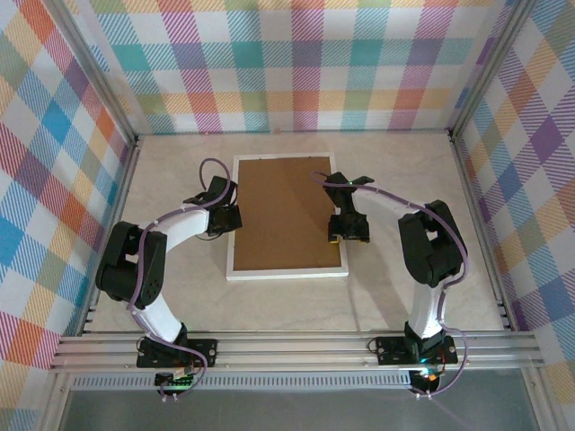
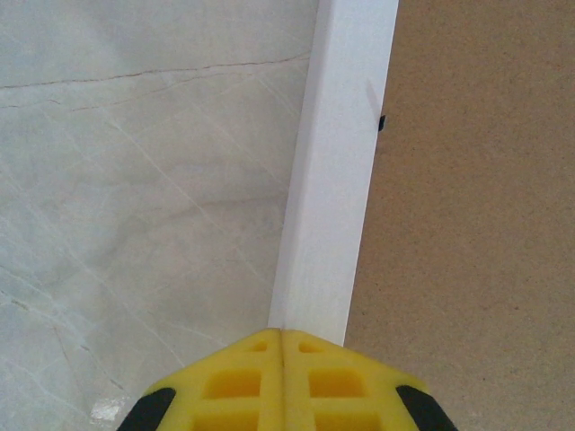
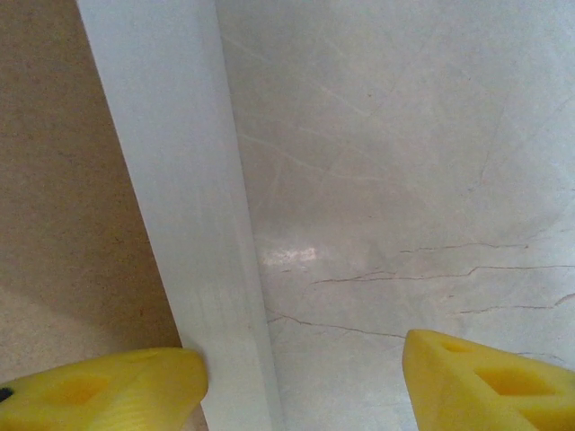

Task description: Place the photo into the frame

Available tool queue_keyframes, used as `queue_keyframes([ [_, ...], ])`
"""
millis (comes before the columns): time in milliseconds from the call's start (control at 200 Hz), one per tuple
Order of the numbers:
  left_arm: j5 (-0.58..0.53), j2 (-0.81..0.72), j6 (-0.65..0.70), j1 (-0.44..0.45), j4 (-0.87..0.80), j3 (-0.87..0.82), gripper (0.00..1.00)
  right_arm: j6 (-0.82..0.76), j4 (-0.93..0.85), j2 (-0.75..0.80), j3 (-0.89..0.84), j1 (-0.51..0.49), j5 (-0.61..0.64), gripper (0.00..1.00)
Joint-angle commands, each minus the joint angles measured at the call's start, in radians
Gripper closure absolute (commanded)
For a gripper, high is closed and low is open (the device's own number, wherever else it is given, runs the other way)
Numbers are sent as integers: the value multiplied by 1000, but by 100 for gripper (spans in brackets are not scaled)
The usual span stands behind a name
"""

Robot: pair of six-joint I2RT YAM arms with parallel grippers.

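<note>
Lying backside-up, frame [image 1: 287,273] lengthwise near-to-far.

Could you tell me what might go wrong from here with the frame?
1. The right tool stands open astride the frame's right rail; closing there could tilt or drag the frame.
2. The left tool, shut, sits at the left rail; a push might slide the frame across the smooth table.
3. The backing board covers the opening, so lifting one side could let it shift.
</note>
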State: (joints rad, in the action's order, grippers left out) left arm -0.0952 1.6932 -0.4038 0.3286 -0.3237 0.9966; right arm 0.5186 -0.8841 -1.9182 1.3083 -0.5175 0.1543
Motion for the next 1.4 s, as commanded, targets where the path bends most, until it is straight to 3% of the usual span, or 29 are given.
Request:
queue_keyframes([
  [0,175,34,-20,40,4,-15,100,39,185,-136,-87,-80,-230,33],
  [400,189,40,-30,40,28,-27,100,48,240,-116,-110,-83,-260,32],
  [670,202,49,-38,40,37,-33,100,53,334,-101,-154,-90,-373,32],
  [895,189,39,-35,40,32,-32,100,36,260,-75,-125,-82,-288,32],
  [1010,156,20,-26,40,12,-29,100,15,207,-9,-113,-38,-239,32],
  [1190,127,-15,-18,28,-9,-14,100,-39,167,103,-81,64,-263,31],
  [1395,111,-45,-9,15,-40,9,100,-94,172,120,5,156,-308,30],
])
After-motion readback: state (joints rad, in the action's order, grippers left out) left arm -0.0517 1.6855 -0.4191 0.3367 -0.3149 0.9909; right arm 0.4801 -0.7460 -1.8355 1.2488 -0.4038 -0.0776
